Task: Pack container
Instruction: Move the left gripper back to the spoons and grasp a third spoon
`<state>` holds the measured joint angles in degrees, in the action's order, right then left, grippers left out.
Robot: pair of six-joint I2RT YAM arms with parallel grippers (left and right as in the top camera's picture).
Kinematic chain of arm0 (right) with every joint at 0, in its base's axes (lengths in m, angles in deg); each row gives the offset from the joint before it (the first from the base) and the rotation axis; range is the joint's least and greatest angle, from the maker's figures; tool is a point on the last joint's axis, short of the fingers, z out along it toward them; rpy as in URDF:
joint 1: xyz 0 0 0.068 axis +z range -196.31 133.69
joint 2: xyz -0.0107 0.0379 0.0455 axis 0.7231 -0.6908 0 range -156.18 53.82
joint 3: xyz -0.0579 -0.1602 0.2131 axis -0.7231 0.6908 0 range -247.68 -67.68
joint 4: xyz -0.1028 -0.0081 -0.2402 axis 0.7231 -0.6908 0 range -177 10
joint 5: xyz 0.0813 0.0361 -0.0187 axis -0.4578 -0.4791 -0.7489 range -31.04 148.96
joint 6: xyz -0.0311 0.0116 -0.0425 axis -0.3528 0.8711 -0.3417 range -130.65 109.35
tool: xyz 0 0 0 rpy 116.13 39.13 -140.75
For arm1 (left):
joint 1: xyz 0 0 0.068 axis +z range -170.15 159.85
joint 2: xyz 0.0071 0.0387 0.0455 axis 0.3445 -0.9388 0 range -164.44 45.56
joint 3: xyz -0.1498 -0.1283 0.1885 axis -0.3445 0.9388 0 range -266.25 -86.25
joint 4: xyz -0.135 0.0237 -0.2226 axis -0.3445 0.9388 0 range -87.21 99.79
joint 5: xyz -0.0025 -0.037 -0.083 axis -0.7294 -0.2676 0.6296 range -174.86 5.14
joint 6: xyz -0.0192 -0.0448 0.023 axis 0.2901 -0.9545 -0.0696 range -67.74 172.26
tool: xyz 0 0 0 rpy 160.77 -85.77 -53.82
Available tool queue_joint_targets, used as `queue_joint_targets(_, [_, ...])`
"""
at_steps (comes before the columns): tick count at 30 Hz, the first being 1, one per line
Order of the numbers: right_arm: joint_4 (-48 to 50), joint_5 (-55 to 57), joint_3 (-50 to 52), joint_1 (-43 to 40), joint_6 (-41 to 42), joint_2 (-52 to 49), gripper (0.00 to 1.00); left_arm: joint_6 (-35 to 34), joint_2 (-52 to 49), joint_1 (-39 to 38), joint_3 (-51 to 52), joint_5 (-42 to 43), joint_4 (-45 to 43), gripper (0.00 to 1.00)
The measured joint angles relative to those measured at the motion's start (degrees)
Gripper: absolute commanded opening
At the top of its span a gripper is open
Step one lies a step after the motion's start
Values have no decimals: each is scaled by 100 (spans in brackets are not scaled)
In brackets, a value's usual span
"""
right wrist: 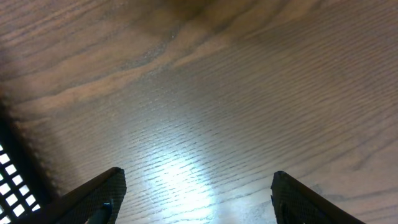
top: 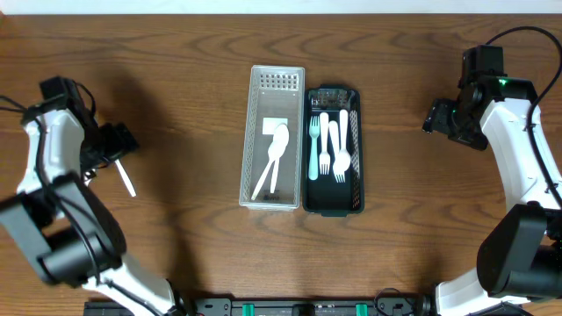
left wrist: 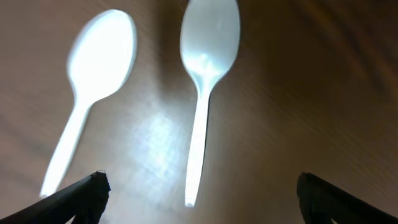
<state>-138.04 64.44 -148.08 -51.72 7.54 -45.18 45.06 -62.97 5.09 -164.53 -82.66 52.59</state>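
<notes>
From above, the left end effector [top: 114, 146] hides all but a white handle [top: 128, 182] on the desk [top: 184, 70]. Its wrist view shows the left spoon [left wrist: 93, 68] and right spoon [left wrist: 208, 50] blurred, the left one's handle end just above a finger [left wrist: 81, 196]. The black tray [right wrist: 12, 169] is cut off at the right wrist view's edge.

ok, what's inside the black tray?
Forks and a spoon: one pale teal fork, white forks and a white spoon. The white ones overlap, so their exact count is unclear. Anything lying beneath them on the floor of the black tray is covered.
</notes>
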Motion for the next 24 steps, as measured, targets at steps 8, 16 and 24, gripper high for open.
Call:
queue_joint_targets(8, [-4,-2,0,0,0,0,78,76,-730,7,2,162,-232,98])
queue_joint_targets(16, [-2,-2,0,0,0,0,79,297,-841,7,7,330,-337,98])
queue_joint_targets(24, [-74,-2,0,0,0,0,79,295,-841,11,7,339,-328,69])
